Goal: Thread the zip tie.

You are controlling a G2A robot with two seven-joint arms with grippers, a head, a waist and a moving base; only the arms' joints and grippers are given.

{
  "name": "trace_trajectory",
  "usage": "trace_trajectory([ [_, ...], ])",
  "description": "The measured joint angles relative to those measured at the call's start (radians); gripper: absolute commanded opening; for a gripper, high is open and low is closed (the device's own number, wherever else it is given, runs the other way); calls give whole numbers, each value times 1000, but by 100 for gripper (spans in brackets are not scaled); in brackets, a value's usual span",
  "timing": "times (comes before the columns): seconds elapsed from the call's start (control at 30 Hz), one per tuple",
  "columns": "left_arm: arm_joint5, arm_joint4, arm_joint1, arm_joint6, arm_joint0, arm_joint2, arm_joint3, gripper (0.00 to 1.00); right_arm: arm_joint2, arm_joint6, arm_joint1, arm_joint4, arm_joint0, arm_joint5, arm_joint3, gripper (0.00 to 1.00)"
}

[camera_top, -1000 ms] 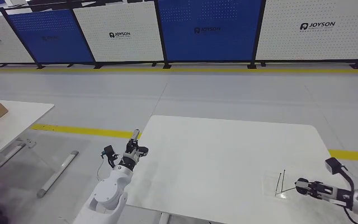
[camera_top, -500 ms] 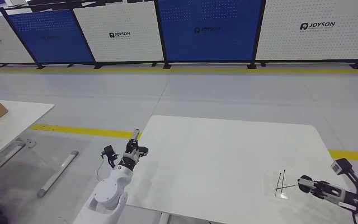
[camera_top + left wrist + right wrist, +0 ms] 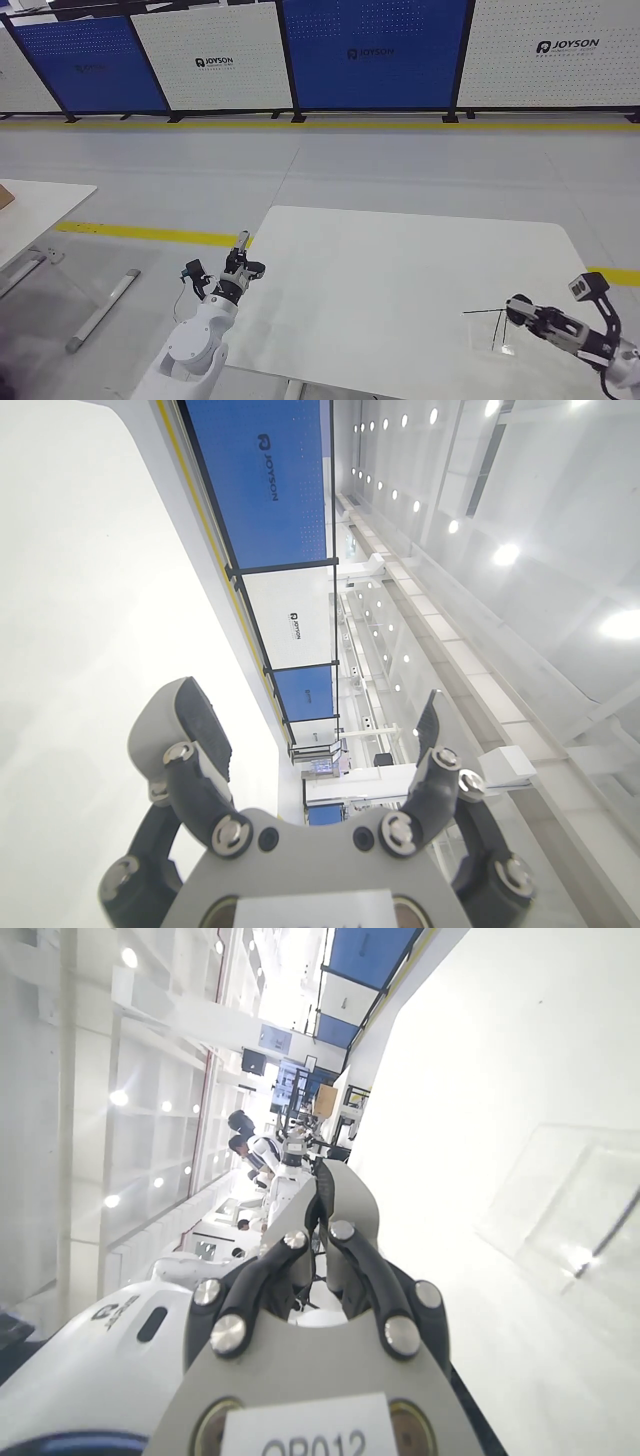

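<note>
My right gripper point(image 3: 513, 309) hangs near the table's front right corner, shut on a thin black zip tie point(image 3: 485, 311) that sticks out level towards the table's middle. In the right wrist view its fingers point(image 3: 322, 1188) are pressed together. Just below it two more zip ties lie in a clear shallow tray point(image 3: 479, 341) point(image 3: 550, 1178). My left gripper point(image 3: 240, 243) point(image 3: 320, 720) is open with nothing between its fingers, pointing level at the table's left edge, far from the tray.
The white table point(image 3: 400, 270) is bare between the two arms. Another white table's corner point(image 3: 35, 205) stands off to the left across the floor. Blue and white pegboard panels point(image 3: 375, 55) line the back.
My right gripper has come up off the tray and moved left with one zip tie, which now points sideways. Two ties stay in the tray. The left arm has not moved.
</note>
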Motion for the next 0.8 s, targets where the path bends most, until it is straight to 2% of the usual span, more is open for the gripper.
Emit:
trace_trajectory([
  [0.4, 0, 0, 0, 0, 0, 0, 0, 100, -4, -1, -1, 4, -4, 4, -3, 0],
  [0.5, 0, 0, 0, 0, 0, 0, 0, 100, -10, -74, -9, 47, -21, 6, -25, 0],
  [0.6, 0, 0, 0, 0, 0, 0, 0, 100, -38, -152, -20, 94, -33, 4, -82, 0],
  [0.73, 0, 0, 0, 0, 0, 0, 0, 100, -98, -281, -31, 7, -26, 26, -151, 0],
  [0.8, 0, 0, 0, 0, 0, 0, 0, 100, -99, -282, -31, 6, -25, 28, -151, 0],
])
